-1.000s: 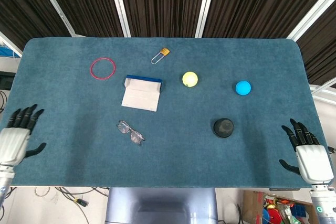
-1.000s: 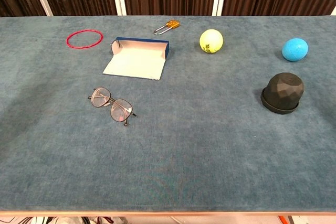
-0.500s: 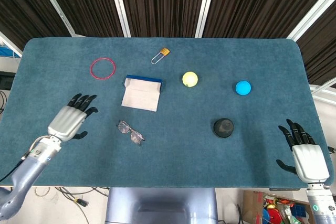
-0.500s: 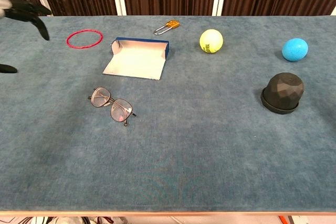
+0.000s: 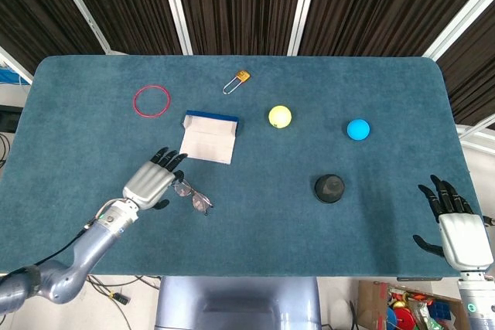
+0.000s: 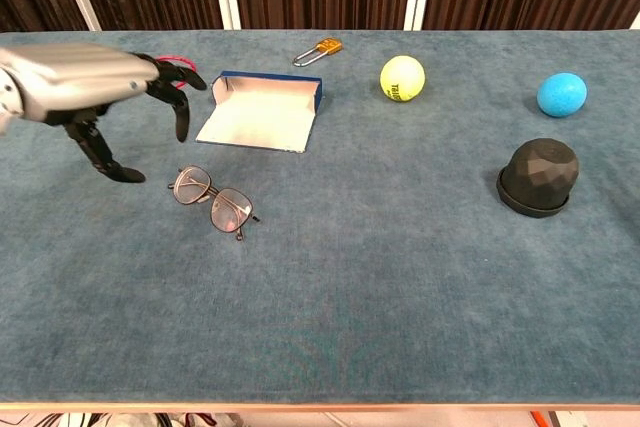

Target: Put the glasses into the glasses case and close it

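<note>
My left hand hovers with fingers spread over the glasses, which lie on the table just in front of the open glasses case (right hand spread, empty).

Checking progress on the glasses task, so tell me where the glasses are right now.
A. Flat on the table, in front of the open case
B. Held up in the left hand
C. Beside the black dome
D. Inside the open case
A: the glasses lie flat on the table, nearer the robot than the open glasses case, with the left hand open beside them.
</note>
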Controlling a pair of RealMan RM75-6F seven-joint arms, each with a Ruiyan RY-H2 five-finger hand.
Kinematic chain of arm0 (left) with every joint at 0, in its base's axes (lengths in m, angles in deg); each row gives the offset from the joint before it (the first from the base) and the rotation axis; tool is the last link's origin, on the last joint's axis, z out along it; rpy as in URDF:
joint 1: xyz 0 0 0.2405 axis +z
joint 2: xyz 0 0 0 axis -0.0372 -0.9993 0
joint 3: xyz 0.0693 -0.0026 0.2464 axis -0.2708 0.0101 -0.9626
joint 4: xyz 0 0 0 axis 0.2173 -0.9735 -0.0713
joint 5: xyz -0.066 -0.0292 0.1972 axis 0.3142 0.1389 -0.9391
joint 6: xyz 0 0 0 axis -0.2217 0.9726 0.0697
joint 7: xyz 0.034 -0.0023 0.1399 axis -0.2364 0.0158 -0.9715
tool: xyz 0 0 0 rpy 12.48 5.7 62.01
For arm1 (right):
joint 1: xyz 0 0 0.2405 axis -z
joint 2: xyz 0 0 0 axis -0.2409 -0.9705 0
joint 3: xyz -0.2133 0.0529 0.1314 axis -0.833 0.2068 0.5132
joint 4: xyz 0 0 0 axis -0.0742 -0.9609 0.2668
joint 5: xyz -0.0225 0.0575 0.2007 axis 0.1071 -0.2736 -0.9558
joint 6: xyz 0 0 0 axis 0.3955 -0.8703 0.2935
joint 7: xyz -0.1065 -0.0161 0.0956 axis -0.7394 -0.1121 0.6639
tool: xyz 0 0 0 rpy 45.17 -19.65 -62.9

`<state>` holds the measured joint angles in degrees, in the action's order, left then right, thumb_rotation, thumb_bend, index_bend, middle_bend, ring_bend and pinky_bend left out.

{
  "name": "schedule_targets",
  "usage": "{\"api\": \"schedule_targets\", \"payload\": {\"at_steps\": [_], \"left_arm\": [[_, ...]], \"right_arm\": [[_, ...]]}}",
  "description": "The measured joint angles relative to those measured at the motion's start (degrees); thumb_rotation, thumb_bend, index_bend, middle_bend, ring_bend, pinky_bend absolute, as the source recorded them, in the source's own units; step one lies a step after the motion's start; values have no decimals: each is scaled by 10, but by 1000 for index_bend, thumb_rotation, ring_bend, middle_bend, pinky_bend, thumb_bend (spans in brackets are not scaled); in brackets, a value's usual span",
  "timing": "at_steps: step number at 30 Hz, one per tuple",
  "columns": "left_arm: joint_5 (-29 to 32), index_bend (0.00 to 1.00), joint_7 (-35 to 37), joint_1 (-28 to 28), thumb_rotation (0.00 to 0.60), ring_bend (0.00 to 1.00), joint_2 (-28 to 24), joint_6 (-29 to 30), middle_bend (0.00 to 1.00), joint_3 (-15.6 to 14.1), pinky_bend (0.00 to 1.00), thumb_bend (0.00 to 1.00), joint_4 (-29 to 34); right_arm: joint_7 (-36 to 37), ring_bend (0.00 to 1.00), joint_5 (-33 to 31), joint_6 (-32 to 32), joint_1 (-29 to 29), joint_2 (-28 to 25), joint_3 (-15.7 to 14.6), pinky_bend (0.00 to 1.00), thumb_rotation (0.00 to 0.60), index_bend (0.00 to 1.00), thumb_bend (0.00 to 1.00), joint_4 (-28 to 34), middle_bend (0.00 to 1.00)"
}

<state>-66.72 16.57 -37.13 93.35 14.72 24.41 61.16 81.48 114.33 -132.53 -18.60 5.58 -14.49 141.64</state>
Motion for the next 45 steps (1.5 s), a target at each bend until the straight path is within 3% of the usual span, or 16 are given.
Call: {"api": "schedule_targets", "payload": {"at_steps": [10,16,23,27,45], "left_arm": [[24,420,13,-38,600,0,104,-21,70,-9,0,260,-113],[18,442,20,-59,600,0,133,-25,70,-9,0,262,-145],[18,463,26,-71,600,0,148,-25,73,-10,0,265,-165],[20,482,25,-76,600,0,149,-27,81,-13,0,317,-167],[44,516,8,-90,600,0,149,-23,102,-22,0,317,-171]], "right_arm": [[12,80,-11,-5,7,-10,4,235,600,147,0,4,0],[15,80,-12,-8,10,-13,4,235,600,147,0,6,0],[16,79,-14,-6,10,-14,5,235,600,147,0,8,0],[15,78,-16,-4,10,-14,5,235,600,147,0,9,0],[11,78,-23,-2,10,-15,8,235,600,147,0,14,0]]}}
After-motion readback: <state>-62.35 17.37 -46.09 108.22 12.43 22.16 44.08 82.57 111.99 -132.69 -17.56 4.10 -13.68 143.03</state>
